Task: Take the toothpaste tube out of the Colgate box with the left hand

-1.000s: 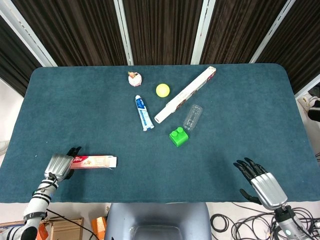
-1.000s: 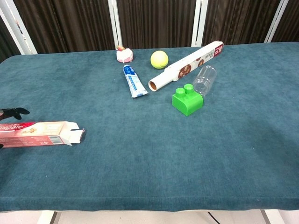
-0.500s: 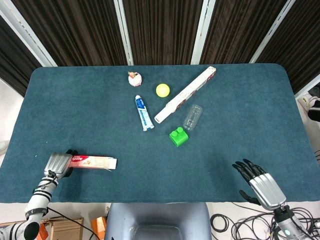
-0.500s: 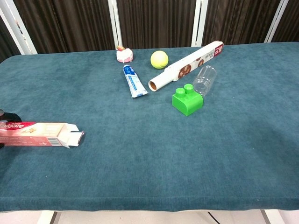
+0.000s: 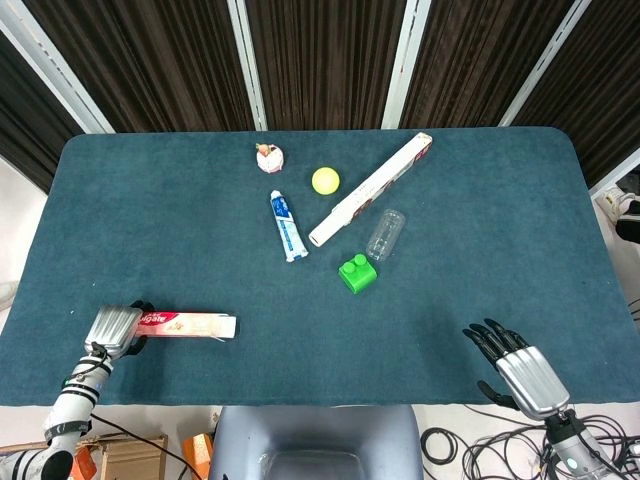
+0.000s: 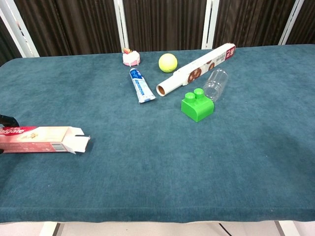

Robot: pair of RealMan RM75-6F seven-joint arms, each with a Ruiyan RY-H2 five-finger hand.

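The red and white Colgate box (image 5: 190,325) lies flat near the table's front left edge, its open flap end (image 6: 78,143) pointing right. My left hand (image 5: 115,327) grips the box's left end; the chest view shows only a dark fingertip (image 6: 7,120) at the frame's edge. A blue and white toothpaste tube (image 5: 287,225) lies by itself in the middle of the table, far from both hands. My right hand (image 5: 520,370) hovers at the front right edge, fingers spread and holding nothing. What is inside the box cannot be seen.
A long white roll box (image 5: 370,190) lies diagonally at the back centre, with a yellow ball (image 5: 325,180), a clear bottle (image 5: 385,235) and a green block (image 5: 357,272) around it. A small pink and white item (image 5: 269,157) sits behind the tube.
My left hand's fingers, stretched above the box a second ago, have curled onto its left end. The box has shifted slightly right. My right hand has stayed in about the same place.
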